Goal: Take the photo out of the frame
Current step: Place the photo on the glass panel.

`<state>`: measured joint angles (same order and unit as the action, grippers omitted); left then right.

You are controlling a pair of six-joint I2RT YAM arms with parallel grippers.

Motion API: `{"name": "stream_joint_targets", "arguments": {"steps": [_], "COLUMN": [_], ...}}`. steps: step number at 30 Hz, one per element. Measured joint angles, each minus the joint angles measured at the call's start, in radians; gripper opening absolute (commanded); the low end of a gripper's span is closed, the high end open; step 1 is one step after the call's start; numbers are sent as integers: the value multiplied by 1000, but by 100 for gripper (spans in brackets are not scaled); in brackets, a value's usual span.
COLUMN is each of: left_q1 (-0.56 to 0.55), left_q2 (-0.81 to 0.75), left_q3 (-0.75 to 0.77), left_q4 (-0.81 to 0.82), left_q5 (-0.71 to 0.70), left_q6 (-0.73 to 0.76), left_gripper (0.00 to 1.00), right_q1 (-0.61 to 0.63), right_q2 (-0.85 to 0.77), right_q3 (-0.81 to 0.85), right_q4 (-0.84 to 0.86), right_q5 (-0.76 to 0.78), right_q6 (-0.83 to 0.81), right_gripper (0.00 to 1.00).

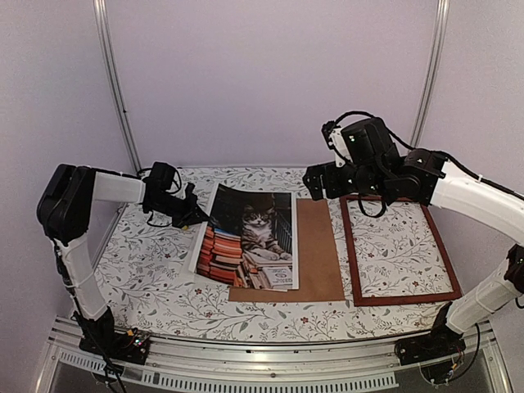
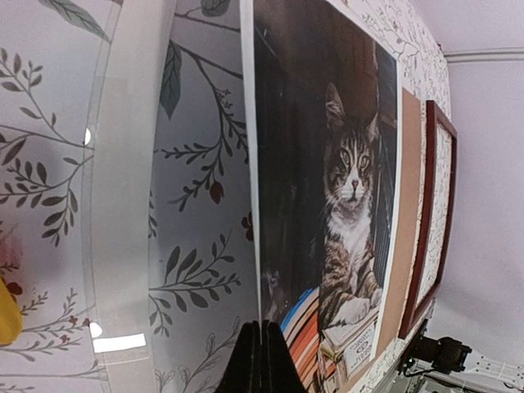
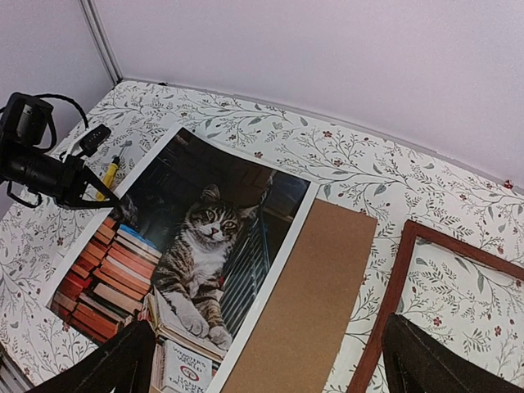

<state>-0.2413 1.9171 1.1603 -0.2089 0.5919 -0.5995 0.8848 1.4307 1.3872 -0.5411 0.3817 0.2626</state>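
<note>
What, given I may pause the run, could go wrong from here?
The left gripper is shut on the photo at its thin left edge, lifted off the table; the print may crease or slip free. The photo overlaps the backing board beside the frame; dragging it could shift the board against the frame.

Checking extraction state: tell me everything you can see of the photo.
The photo is a large rectangular paper print with a white border, showing a tabby cat among stacked red-orange books. It is out of the frame, which lies apart to its right. Its right part rests on the brown backing board, its left over the table. The left gripper, shut, pinches its left edge, which looks slightly lifted.
</note>
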Motion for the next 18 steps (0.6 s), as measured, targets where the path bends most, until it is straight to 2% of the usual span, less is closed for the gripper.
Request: {"name": "stream_joint_targets", "arguments": {"steps": [18], "left_q1": [40], "left_q2": [16], "left_q3": [37], "left_q4": [-127], "left_q5": [-23], "left_q6": [92], "left_gripper": [0], "right_q1": [-16], "right_q2": [0], "right_q3": [-59], "right_q4": [12], "right_q5": [-18], "right_q6": [0], "right_gripper": [99]}}
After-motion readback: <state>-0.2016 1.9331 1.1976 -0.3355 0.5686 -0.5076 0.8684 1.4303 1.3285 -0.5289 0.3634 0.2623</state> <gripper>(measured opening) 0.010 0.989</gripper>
